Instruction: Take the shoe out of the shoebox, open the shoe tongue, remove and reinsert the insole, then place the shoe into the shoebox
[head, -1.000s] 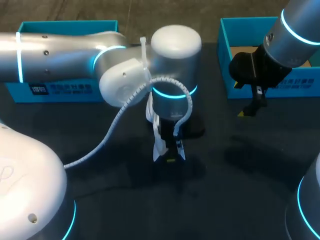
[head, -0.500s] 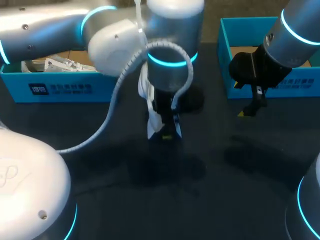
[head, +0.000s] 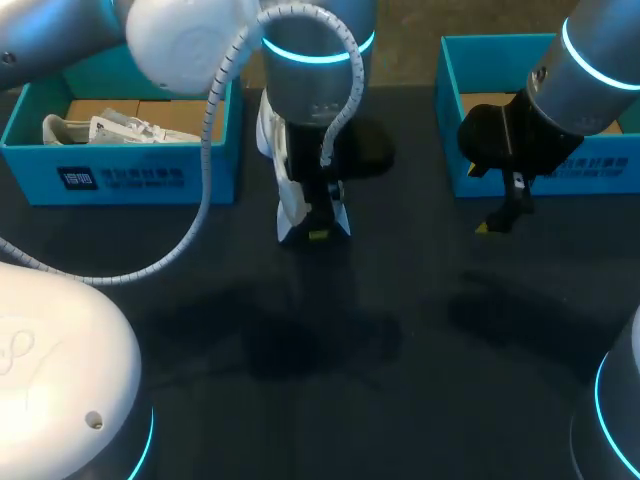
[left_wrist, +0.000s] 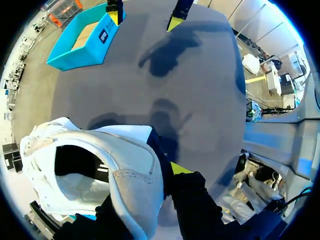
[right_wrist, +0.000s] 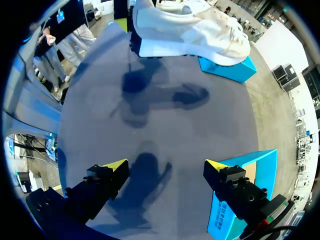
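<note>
The shoe (right_wrist: 190, 30) is white and hangs in the air above the table (head: 420, 380), outside both boxes. It is between the two boxes but much nearer to the left box (head: 120, 175), and it is close to the far edge of the table. In the right wrist view its sole faces down, its toe reaches over a corner of the left box, and its shadow lies on the table under it.

The left gripper (head: 318, 230) has the shoe by the heel. The heel wall is clamped between the two fingers, and one yellow fingertip (left_wrist: 180, 168) lies against the outside of the heel, while the other finger is hidden by the shoe. The mouth of the shoe is open and dark inside.

The left box holds a second white shoe.

The right gripper (right_wrist: 167, 167) is well apart from the shoe. It stands just before the near wall of the right box (head: 600, 170), above the table. Its fingers are spread wide and there is nothing between them.

Between the two grippers, and toward the near edge, the table is a wide dark surface with only shadows on it.
</note>
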